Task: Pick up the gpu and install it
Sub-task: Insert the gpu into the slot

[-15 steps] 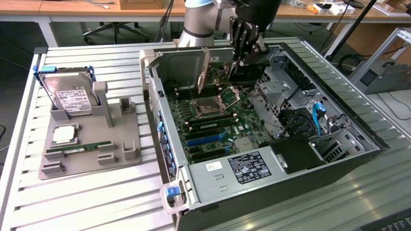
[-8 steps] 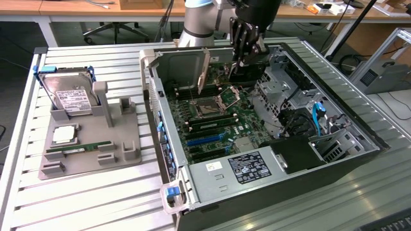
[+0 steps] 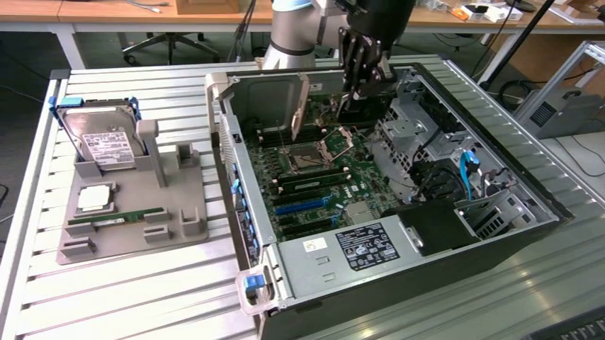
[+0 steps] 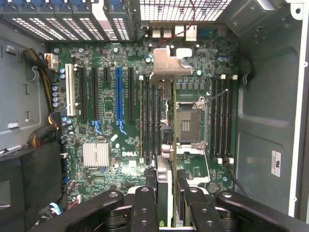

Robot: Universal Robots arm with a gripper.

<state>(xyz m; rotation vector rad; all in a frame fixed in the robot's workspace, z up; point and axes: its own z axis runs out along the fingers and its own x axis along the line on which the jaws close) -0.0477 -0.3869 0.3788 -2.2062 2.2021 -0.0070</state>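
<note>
Gripper (image 4: 165, 195) clamped the gpu (image 4: 166, 96) edge-on, card hanging above the motherboard (image 4: 96, 154), beside the CPU socket (image 4: 188, 121) (not over any expansion slot). Judged: hold it upright, square its edge to the blue slot (image 4: 118, 96) before pressing.

gpu (image 4: 165, 121): edge-on, faces are hidden | arm (image 3: 288, 35): is cut off at upper edge | hard drive (image 3: 106, 142): label print cannot be read

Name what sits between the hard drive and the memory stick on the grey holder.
A square silver chip lies between them, seen in the exterior view.
</note>
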